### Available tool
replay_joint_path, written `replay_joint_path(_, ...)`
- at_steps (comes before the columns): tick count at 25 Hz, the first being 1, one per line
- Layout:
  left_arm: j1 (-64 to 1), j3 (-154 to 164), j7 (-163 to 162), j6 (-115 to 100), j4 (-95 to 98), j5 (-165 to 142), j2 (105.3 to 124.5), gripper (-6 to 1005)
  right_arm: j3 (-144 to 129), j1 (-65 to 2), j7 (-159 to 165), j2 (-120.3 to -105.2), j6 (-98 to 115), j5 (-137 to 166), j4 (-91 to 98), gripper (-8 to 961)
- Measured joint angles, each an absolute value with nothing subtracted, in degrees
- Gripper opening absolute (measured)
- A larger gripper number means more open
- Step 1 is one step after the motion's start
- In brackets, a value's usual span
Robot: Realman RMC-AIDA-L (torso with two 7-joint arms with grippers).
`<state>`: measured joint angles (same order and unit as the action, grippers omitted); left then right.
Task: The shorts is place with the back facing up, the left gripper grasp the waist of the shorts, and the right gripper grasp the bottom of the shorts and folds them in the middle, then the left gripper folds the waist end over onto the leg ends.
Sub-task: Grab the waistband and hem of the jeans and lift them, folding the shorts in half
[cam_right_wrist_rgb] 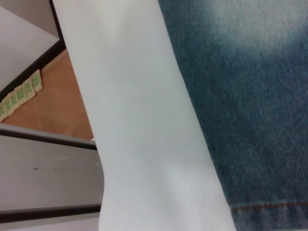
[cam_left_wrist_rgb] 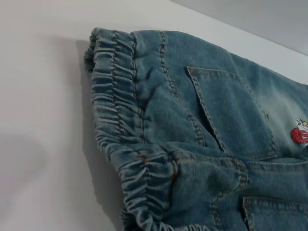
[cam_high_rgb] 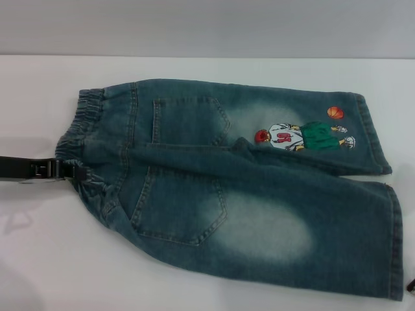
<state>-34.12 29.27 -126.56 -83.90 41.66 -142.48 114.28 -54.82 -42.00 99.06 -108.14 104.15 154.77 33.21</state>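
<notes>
The shorts (cam_high_rgb: 246, 188) lie flat on the white table, back up, with two patch pockets and the cartoon print (cam_high_rgb: 305, 136) showing. The waist (cam_high_rgb: 84, 123) is the puckered band at the left. The leg ends (cam_high_rgb: 395, 240) are at the right. My left gripper (cam_high_rgb: 76, 171) reaches in from the left edge and meets the waist at its middle. The left wrist view shows the waist (cam_left_wrist_rgb: 115, 96) close up. Only a dark sliver of my right gripper (cam_high_rgb: 410, 285) shows at the lower right, beside the near leg end. The right wrist view shows denim (cam_right_wrist_rgb: 250, 96) and a hem stitch line (cam_right_wrist_rgb: 269, 208).
The white table (cam_high_rgb: 39, 259) stretches around the shorts, with a grey wall (cam_high_rgb: 207, 26) behind it. In the right wrist view the table's edge (cam_right_wrist_rgb: 139, 120) runs beside the denim, with orange floor (cam_right_wrist_rgb: 57, 101) below.
</notes>
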Motion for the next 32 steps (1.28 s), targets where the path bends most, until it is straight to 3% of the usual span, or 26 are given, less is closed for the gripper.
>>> replay_joint_path(12, -33.8, 29.9, -126.5, -84.0, 41.7, -142.5, 114.34, 129, -54.5, -41.9, 99.1, -110.18, 104.0, 154.5, 36.8, 591)
replay_joint_path(22, -33.4, 30.1, -125.8, -84.1, 41.7, -142.5, 114.34, 133, -54.3, -42.0, 99.6, -110.99, 105.1, 154.3, 39.7, 590)
replay_joint_path(32, -33.2, 30.1, -125.7, -84.2, 41.7, -142.4, 114.40, 137, -54.4, -42.9, 99.7, -113.33, 105.5, 154.2, 42.4, 590)
